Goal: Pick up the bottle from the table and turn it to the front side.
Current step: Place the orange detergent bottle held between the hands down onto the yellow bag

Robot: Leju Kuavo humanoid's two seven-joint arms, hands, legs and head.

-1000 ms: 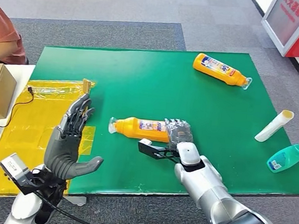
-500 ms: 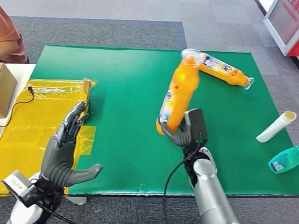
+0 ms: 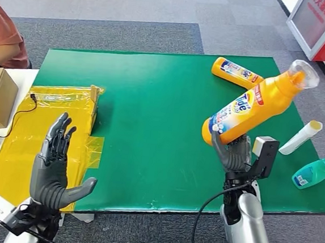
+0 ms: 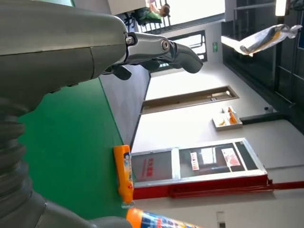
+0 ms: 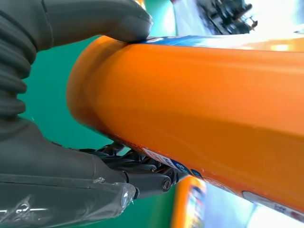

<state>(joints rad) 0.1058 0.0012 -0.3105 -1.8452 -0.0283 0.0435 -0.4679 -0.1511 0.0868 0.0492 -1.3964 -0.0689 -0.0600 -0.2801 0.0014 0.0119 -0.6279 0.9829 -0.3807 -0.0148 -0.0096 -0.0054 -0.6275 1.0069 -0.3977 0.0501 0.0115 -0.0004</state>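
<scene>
We see the right hand [image 3: 234, 153] grasping the bottle [image 3: 257, 103] at its base, long axis tilted cap-up to the right, label facing us; left hand [image 3: 54, 166] released, well apart.

Silver arms; dark grey hands, left hand [image 3: 53, 171], right hand [image 3: 232, 155]; black cable at right wrist

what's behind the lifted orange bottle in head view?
Behind the orange bottle, gripped by the right hand, a second orange bottle lies on the green mat. Its cap end is covered, as is the mat there.
</scene>
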